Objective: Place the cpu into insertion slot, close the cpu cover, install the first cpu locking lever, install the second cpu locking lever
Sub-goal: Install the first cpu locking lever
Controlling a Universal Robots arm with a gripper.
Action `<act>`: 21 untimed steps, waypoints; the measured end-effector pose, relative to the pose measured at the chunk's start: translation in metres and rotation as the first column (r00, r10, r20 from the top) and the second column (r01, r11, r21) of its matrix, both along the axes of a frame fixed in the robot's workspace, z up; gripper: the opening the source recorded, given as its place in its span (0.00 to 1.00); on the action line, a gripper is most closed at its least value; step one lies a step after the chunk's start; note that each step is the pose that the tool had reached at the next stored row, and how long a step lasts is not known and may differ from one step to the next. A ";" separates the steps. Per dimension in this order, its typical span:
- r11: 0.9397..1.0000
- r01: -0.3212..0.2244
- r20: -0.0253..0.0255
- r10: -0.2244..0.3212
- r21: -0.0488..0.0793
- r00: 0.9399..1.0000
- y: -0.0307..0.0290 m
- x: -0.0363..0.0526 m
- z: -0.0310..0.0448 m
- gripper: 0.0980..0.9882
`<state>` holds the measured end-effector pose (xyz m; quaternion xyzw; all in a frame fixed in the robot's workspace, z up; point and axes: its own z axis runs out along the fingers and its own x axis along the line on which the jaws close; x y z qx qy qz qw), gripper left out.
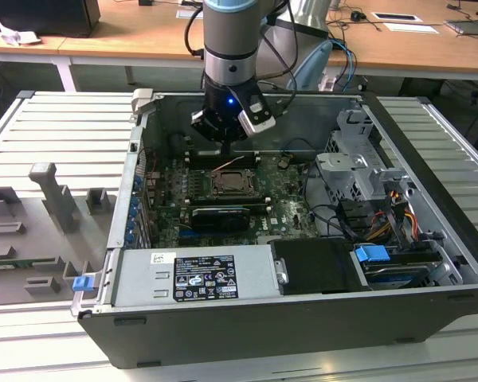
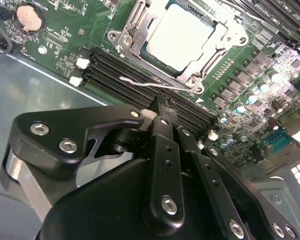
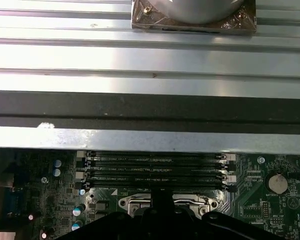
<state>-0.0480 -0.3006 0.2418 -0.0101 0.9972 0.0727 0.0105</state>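
— How far along was the job at that moment?

— The chip [image 2: 180, 35] was already seated in the socket [image 1: 231, 181], which lay near the centre of the exterior view, inside the open computer case [image 1: 223, 334] on the ribbed tabletop [image 1: 48, 135]. In the second wrist view the cover plate [image 2: 132, 35] lay flat around the chip, whose pale top showed through the cut-out. So I judged the first two steps done.

— And the levers?

— One thin wire lever [image 2: 155, 83] ran along the socket edge nearest the memory slots [image 2: 115, 75]. It stood raised at an angle, its free end over the memory slots and not hooked under its catch. The second lever I could not make out with any certainty. In my judgement, the locking work was what remained.

— What was the end effector doing?

— The end effector [image 2: 159, 102] hung over the memory slots, just above the socket in the exterior view, under the arm's wrist. Its fingers [image 2: 162, 130] were pressed together, with no gap visible and nothing pinched between them. The tip sat just beside the wire lever. Whether it was actually touching the wire, I could not tell.

— So it carried nothing?

— Nothing that showed; the chip was in the socket, well clear of the fingers.
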 end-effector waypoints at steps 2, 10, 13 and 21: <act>1.000 0.000 0.001 0.000 0.000 1.000 0.0000 0.0000 -0.0009 0.01; 1.000 -0.006 0.003 0.006 -0.012 1.000 0.0000 0.0009 -0.0095 0.01; 1.000 -0.013 0.004 0.013 -0.012 1.000 0.0010 0.0028 -0.0118 0.01; 1.000 -0.013 0.004 0.013 -0.012 1.000 0.0065 0.0078 -0.0185 0.01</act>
